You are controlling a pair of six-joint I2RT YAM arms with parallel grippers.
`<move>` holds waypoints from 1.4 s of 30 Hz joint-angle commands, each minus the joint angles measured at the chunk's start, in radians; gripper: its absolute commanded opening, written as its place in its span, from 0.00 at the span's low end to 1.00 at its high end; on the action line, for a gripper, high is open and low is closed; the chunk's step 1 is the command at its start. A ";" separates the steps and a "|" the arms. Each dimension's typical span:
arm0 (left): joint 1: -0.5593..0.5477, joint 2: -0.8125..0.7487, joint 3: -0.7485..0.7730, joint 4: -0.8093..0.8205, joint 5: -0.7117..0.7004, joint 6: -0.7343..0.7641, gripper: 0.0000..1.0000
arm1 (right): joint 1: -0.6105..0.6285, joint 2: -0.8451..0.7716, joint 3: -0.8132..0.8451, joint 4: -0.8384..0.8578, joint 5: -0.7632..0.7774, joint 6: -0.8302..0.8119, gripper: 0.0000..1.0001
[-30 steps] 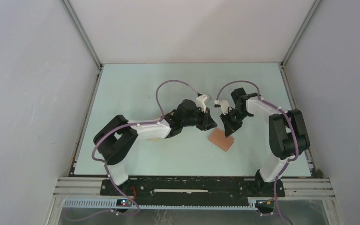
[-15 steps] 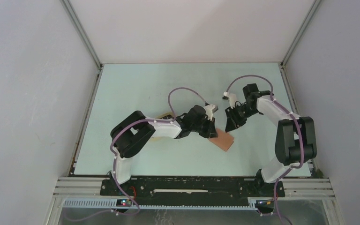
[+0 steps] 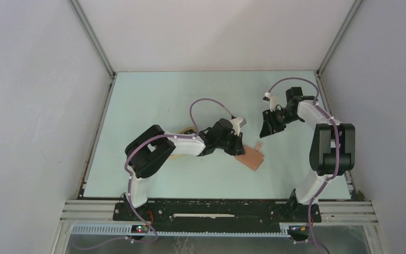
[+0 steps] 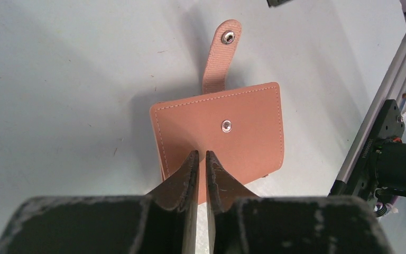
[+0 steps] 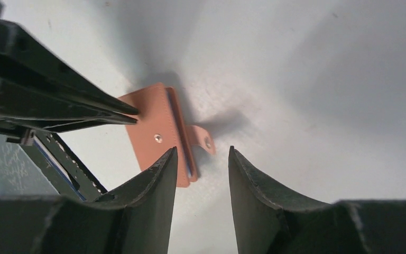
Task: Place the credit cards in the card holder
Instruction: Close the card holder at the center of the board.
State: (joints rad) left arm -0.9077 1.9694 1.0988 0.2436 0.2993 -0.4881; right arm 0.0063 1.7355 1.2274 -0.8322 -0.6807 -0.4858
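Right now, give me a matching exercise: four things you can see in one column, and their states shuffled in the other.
1. card holder
2. snap tab
3. left gripper
4. right gripper

A. open, holding nothing
B. folded shut, lying flat
C. nearly closed, tips over the holder
D. unfastened, sticking out

Pairs: 1-B, 2-D, 3-C, 4-A

A pale green tabletop (image 3: 153,100) is enclosed on three sides by plain white walls (image 3: 31,106). Aluminium rails (image 3: 92,47) are fitted along its edges. Soft, even light is cast throughout.
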 commanded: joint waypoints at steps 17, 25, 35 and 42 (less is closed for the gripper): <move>-0.019 0.003 0.033 -0.023 -0.053 0.051 0.13 | -0.057 0.142 0.024 -0.088 -0.083 -0.027 0.34; -0.019 0.008 0.038 -0.027 -0.052 0.053 0.13 | -0.057 0.165 0.035 -0.104 -0.095 -0.036 0.30; -0.020 0.012 0.042 -0.033 -0.052 0.054 0.13 | -0.042 0.189 0.043 -0.102 -0.097 -0.030 0.28; -0.020 0.014 0.043 -0.035 -0.052 0.055 0.13 | -0.024 0.196 0.048 -0.103 -0.090 -0.029 0.22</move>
State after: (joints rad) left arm -0.9211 1.9694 1.0988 0.2428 0.2722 -0.4690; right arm -0.0326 1.9266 1.2388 -0.9245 -0.7609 -0.5030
